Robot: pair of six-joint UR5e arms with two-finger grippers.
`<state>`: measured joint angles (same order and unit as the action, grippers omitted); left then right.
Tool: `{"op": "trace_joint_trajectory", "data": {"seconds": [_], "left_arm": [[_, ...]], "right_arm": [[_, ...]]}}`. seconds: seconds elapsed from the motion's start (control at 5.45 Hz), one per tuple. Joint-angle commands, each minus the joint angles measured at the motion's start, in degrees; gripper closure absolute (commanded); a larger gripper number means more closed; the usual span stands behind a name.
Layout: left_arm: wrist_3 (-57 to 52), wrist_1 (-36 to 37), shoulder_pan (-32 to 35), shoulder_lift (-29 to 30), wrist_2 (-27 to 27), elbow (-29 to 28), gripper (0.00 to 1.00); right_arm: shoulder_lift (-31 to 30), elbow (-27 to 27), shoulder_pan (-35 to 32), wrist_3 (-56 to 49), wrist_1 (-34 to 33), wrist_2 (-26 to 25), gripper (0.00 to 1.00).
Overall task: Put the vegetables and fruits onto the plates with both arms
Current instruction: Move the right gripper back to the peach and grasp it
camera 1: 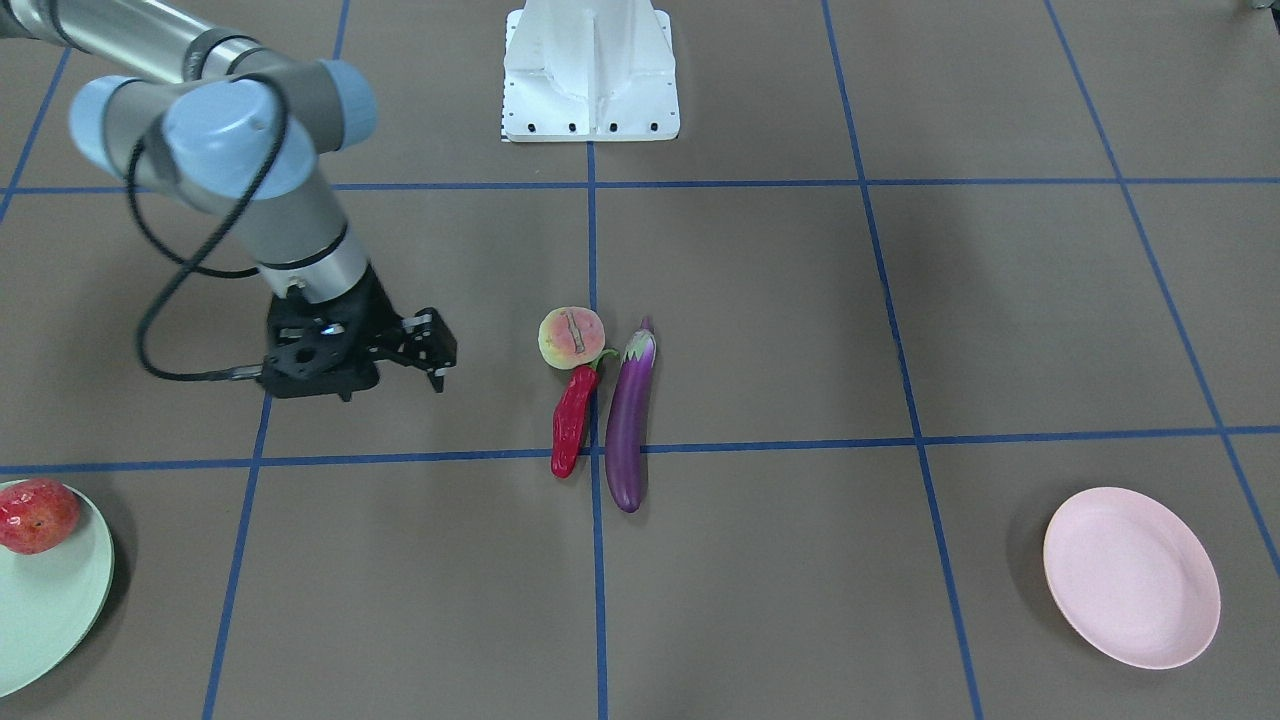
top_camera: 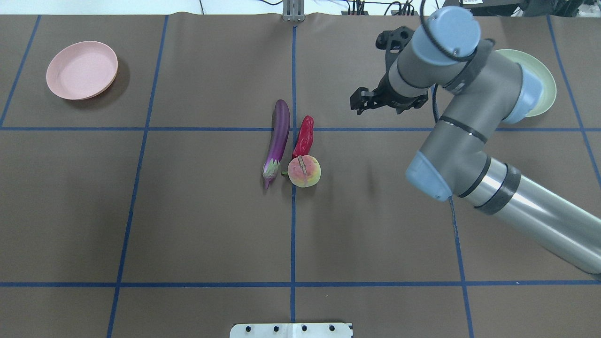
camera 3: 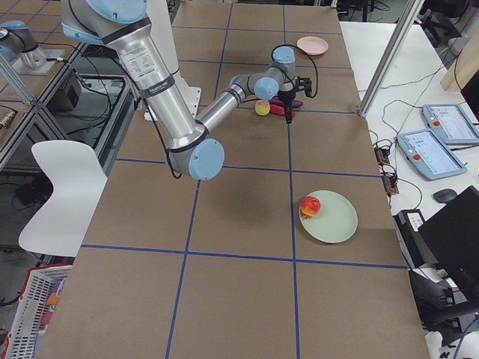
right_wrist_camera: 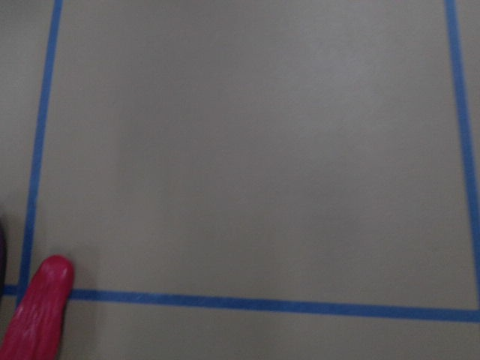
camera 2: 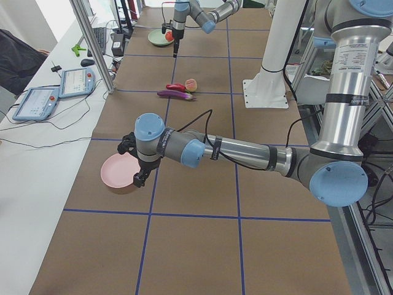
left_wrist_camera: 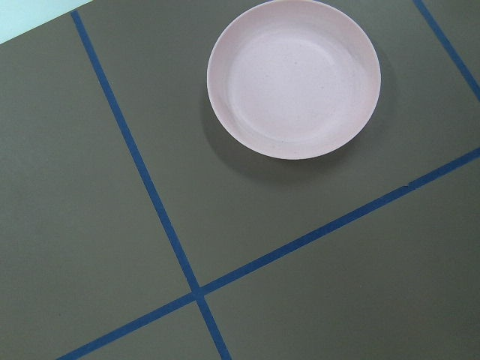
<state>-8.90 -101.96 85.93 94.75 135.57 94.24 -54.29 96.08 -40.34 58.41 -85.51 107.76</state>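
On the brown surface [camera 1: 800,330], peach [camera 1: 571,337], chili [camera 1: 573,420] and eggplant [camera 1: 630,420] lie clustered at centre; the apple [camera 1: 37,515] sits on the green plate [camera 1: 60,600]. Right end effector [camera 1: 437,350] hovers spread wide, holding nothing; left end effector [camera 2: 140,178], near the pink plate [camera 1: 1130,577], is also wide open and empty

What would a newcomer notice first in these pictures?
The cluster at the table's centre: a long purple eggplant, a wrinkled red chili pepper and a round yellow-green peach. Next, the round red apple on the pale mint-green oval plate, while the pale pink oval plate sits empty.
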Motion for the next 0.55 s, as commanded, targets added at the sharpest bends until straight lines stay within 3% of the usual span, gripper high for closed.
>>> {"op": "trace_joint_trajectory", "data": {"seconds": [0.0,0.37], "left_arm": [[-0.06,-0.08,-0.41,-0.01,-0.05,-0.46,0.0],[-0.06,-0.08,-0.41,-0.01,-0.05,-0.46,0.0]], "right_arm": [[5.66,-0.36,10.06,4.67,-2.54,-6.75,0.0],[7.1,-2.47,15.18,4.44,-5.45,-12.29,0.0]]}}
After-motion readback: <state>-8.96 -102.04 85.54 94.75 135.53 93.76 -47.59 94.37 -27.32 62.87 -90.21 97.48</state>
